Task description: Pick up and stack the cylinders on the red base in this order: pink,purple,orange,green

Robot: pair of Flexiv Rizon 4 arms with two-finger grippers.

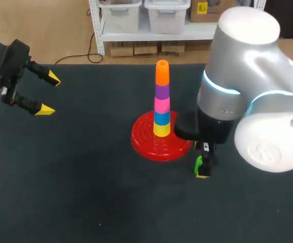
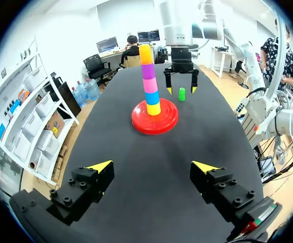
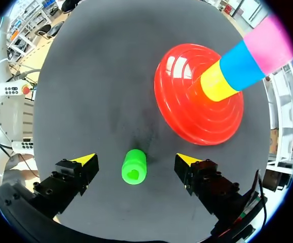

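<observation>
You'll find the small green plastic cylinder (image 3: 134, 167) standing upright on the dark table (image 1: 85, 177), just off the rim of the round red ridged base (image 1: 146, 144). It sits between the fingers of your right gripper (image 3: 135, 159), whose jaws are spread wide, with a gap on each side and neither yellow tip touching it.

Close beside that gripper, the base carries a tall stack: a yellow cylinder (image 1: 161, 129) at the bottom, then blue (image 1: 161, 117), pink (image 1: 161, 105), purple (image 1: 161, 91) and orange (image 1: 162, 73) on top.

In the head view the right gripper's black finger hides part of the green piece.

Your left gripper (image 1: 50, 94) hangs well apart at the table's far left edge, jaws spread and holding nothing.
</observation>
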